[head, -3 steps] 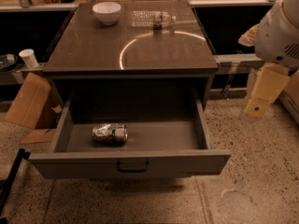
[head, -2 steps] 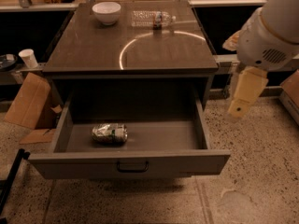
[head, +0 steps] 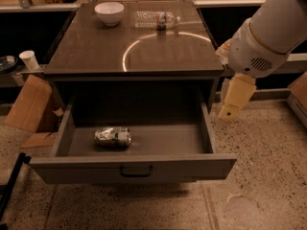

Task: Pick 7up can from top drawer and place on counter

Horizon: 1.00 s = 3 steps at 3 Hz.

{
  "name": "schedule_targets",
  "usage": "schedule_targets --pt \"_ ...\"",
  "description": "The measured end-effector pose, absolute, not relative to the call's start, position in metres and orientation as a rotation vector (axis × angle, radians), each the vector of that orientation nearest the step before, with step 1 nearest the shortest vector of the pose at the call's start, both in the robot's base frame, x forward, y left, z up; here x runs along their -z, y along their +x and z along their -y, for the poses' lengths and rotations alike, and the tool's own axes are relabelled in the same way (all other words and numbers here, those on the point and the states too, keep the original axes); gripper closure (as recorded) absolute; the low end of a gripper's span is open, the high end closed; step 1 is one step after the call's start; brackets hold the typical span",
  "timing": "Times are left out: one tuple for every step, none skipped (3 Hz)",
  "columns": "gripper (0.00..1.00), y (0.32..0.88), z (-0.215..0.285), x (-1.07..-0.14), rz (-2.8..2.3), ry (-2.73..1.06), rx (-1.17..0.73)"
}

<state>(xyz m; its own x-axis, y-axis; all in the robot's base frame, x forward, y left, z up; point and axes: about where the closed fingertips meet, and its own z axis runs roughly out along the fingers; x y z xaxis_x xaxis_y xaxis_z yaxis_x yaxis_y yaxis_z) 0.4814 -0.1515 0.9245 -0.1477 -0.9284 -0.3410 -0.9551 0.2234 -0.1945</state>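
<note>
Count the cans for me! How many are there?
1. The 7up can lies on its side in the open top drawer, left of middle. The gripper hangs right of the drawer, outside it.

The white arm (head: 271, 30) slants down from the far right, and its pale gripper (head: 229, 108) hangs below it, pointing down and leftward.

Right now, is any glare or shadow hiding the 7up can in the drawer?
Camera view: dim, warm light; no glare on the 7up can, plainly visible in the top drawer; shadow darkens only the drawer's back; the gripper hangs outside, to its right.
</note>
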Motion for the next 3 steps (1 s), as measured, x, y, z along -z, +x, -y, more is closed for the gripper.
schedule_targets --pt "0.0 0.49 0.146 -0.905 -2.106 -1.744 -0.082" --pt "0.0 0.51 0.13 -0.862 -2.075 -1.778 -0.104" --pt "0.0 0.527 0.113 -0.821 -2.067 -1.804 -0.146"
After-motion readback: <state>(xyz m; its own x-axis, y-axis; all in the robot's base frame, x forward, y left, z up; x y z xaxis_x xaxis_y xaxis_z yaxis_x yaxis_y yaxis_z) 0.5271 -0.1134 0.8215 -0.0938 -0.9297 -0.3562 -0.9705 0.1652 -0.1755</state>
